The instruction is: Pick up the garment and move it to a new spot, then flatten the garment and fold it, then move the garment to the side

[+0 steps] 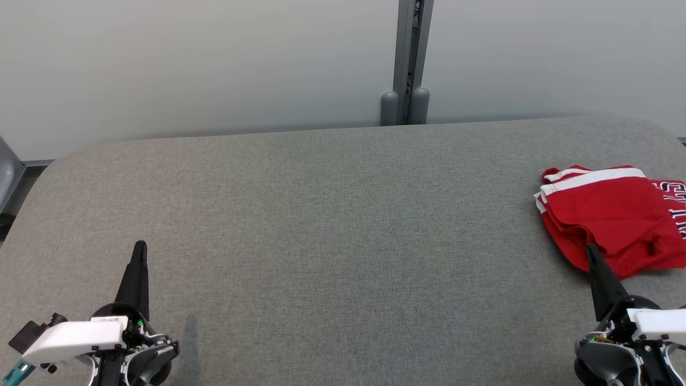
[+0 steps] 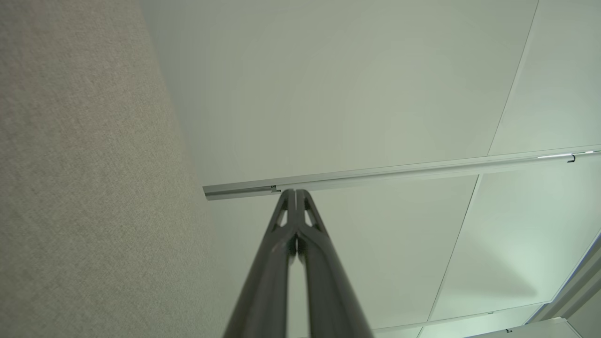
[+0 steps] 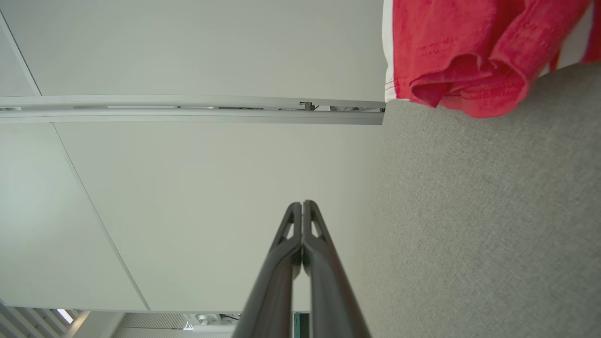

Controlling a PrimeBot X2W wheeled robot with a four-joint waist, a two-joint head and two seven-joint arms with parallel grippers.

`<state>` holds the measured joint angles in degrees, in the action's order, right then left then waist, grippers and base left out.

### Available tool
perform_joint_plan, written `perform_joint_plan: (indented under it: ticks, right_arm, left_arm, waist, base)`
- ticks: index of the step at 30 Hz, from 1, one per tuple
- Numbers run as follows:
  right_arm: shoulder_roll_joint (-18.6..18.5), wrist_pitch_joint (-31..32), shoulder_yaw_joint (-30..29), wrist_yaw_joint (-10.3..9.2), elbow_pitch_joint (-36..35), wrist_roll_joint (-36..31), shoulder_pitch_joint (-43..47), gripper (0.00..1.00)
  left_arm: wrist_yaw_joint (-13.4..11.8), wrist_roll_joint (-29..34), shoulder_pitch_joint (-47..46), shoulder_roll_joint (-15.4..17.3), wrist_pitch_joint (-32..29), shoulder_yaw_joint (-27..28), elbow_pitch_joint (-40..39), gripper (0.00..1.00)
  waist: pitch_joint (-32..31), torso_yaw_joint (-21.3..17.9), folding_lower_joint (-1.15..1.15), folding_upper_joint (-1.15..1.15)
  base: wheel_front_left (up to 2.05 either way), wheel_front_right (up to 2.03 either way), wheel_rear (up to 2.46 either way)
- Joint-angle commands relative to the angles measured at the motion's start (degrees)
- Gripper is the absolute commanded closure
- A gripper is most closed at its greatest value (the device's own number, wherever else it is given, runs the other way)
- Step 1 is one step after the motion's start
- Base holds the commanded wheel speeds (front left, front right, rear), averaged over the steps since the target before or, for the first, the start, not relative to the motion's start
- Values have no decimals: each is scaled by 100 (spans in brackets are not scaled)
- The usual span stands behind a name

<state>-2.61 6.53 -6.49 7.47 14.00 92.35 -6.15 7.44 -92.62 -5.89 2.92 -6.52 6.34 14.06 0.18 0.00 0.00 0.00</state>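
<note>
Red garment point(image 1: 616, 214), loosely folded, lies at the right end of the grey table point(image 1: 332, 214). Left gripper point(image 1: 140, 247) and right gripper point(image 1: 591, 251): jaws closed, empty, the right tip near the garment's front edge.

Item 1: table point(image 1: 332, 225). Grey woven-cloth top, both far corners rounded. We log approx. the full width of the far edge in head view; near edge out of frame.

Item 2: garment point(image 1: 611, 214). Red w/ white bands & white lettering, loosely folded, lying flat on the top at the table's right end, set in from the far edge. Its near hem is rumpled.
</note>
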Motion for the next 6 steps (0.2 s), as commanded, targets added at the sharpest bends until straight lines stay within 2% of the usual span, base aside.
perform_joint_plan:
  ticks: [1, 6]
  right_arm:
    - [-51, 20, -9, 4, 12, 14, -28, 100]
    - [-51, 20, -9, 4, 12, 14, -28, 100]
  left_arm:
    - [14, 22, -82, 17, -5, 23, 3, 100]
    - [14, 23, -82, 16, -7, 25, 3, 100]
  waist:
    - [0, 0, 0, 0]
    - [0, 0, 0, 0]
  base:
    - [0, 0, 0]
    - [0, 0, 0]
